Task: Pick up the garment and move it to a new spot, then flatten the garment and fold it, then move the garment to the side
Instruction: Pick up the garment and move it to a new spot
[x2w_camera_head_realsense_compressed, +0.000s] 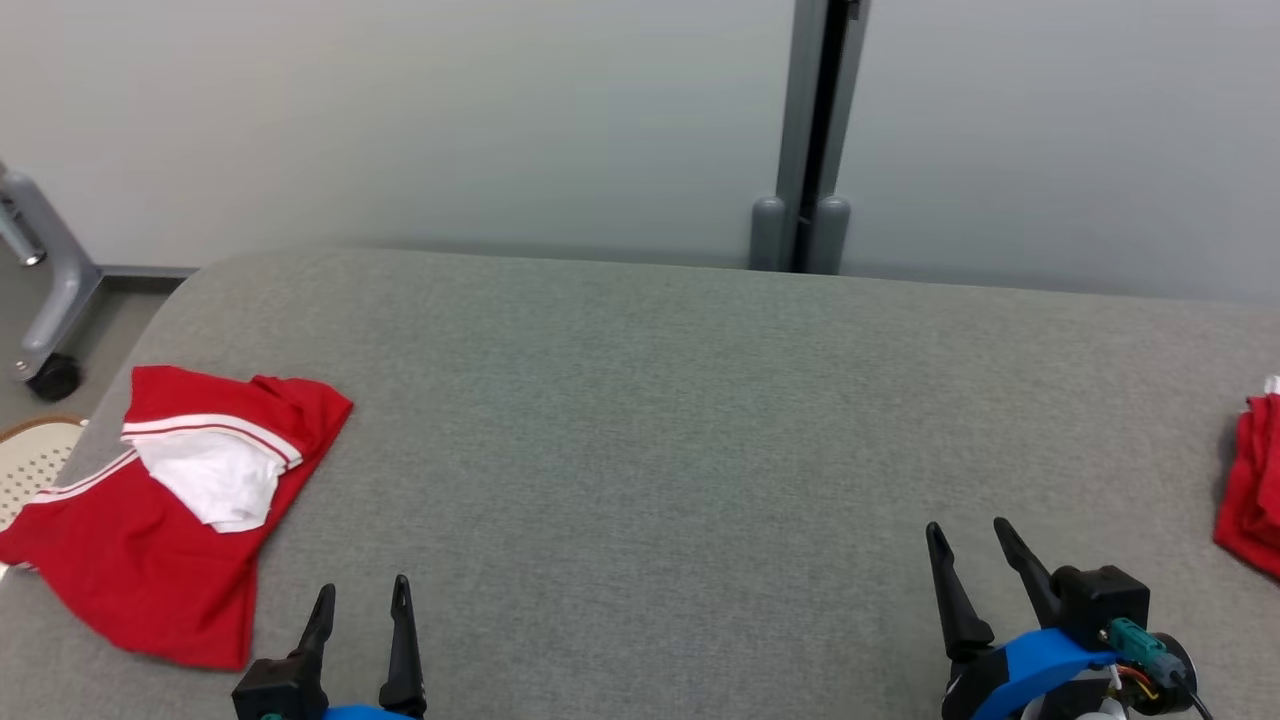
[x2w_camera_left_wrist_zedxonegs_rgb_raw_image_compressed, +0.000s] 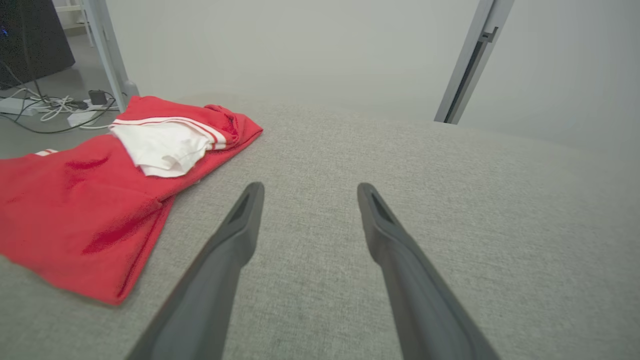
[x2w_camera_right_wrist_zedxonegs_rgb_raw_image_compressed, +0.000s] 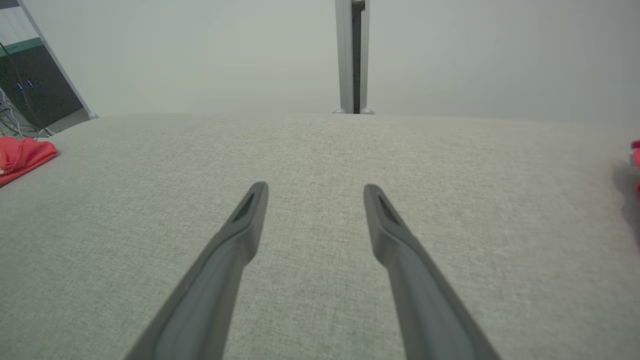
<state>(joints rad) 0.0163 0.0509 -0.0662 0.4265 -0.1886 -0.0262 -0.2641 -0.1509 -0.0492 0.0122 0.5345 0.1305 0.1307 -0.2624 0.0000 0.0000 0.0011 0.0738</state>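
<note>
In the head view, the garment lies at the left edge of the table. The left gripper and the right gripper are both wide open and empty. Another red cloth is at the far right.

In the left wrist view, the garment looks soft and light to us. We would pinch its near hem.

In the right wrist view, it is well apart, at the far left.

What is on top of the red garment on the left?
White cloth lies on the red garment, its top tucked under a striped red flap. How far it reaches under the flap is covered.
</note>
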